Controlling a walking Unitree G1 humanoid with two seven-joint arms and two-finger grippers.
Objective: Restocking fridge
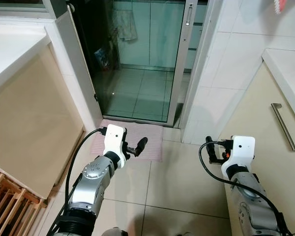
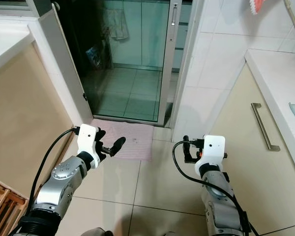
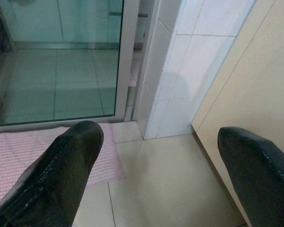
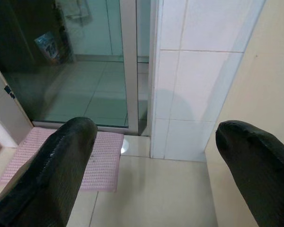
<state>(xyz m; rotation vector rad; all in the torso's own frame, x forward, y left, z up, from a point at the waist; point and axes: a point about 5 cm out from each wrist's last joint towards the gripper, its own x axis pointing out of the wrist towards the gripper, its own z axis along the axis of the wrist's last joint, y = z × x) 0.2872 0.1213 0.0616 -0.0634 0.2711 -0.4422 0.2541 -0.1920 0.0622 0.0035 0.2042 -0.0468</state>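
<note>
Both arms are up in front of the robot over the pale tiled floor (image 1: 187, 182). The left hand (image 1: 136, 147) is held out with its two black fingers spread wide apart, nothing between them; the left wrist view shows bare tile in the gap. The right hand (image 2: 189, 150) is raised level with it, fingers likewise parted and empty, as the right wrist view makes plain.

Just ahead of the left hand lies a pink mat (image 1: 152, 140), flat on the floor at the foot of a glass sliding door (image 1: 137, 59). Beyond the right hand stands a white tiled wall corner (image 2: 201, 73), and close on its outer side runs a beige cabinet front with a long metal handle (image 2: 264, 127). To the outer side of the left hand is another beige cabinet under a white desk (image 1: 14, 46).

There is no fridge to point at, nor any stock for it.
</note>
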